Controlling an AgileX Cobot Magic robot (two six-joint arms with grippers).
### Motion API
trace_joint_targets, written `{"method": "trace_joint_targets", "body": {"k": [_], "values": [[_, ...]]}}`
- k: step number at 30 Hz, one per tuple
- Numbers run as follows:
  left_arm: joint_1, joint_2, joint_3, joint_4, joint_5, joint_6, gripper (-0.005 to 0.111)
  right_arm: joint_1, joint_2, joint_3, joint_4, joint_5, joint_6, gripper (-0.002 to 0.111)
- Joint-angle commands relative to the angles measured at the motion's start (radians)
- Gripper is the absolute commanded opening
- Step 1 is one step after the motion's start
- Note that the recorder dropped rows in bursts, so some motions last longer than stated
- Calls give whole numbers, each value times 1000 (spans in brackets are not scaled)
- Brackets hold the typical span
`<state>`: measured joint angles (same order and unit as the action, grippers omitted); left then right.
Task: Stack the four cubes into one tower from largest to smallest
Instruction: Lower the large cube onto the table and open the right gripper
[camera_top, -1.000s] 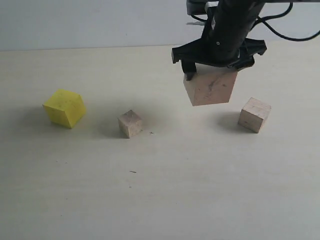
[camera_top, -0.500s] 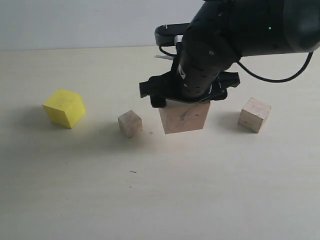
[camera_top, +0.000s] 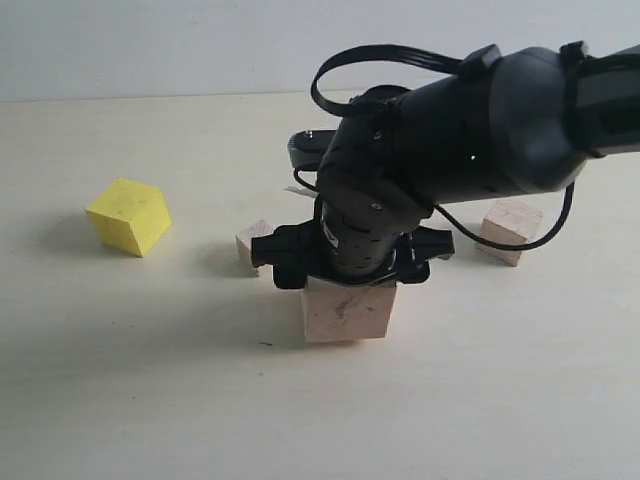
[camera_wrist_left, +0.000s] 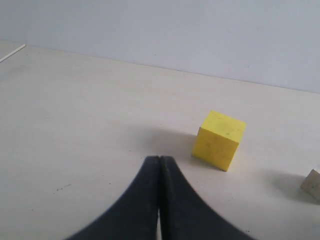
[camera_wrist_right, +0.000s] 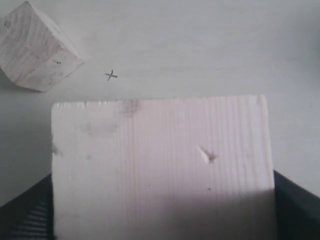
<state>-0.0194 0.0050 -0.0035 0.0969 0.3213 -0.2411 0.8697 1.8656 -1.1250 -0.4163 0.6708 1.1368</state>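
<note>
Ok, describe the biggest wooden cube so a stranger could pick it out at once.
Find the black arm bent over the middle of the table. Under its wrist, gripped between the jaws, is the large wood cube. It is bare pale wood, unlike the yellow cube, and clearly bigger than the small wood cube and the medium wood cube nearby.

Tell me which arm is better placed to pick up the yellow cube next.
Left. The left gripper, shut and empty, faces the yellow cube; the right gripper grips the large wood cube.
</note>
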Motion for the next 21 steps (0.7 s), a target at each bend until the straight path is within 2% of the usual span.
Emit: {"method": "trace_joint_targets", "body": {"k": [1, 5, 12, 21], "values": [[-2, -5, 4, 0, -9, -2, 0, 3, 30, 1, -11, -10, 18, 0], [-2, -5, 4, 0, -9, -2, 0, 9, 42, 1, -44, -10, 52, 0], [-2, -5, 4, 0, -9, -2, 0, 60, 43, 1, -178, -15, 254, 0], [-2, -5, 4, 0, -9, -2, 0, 61, 43, 1, -183, -11, 254, 0]]}}
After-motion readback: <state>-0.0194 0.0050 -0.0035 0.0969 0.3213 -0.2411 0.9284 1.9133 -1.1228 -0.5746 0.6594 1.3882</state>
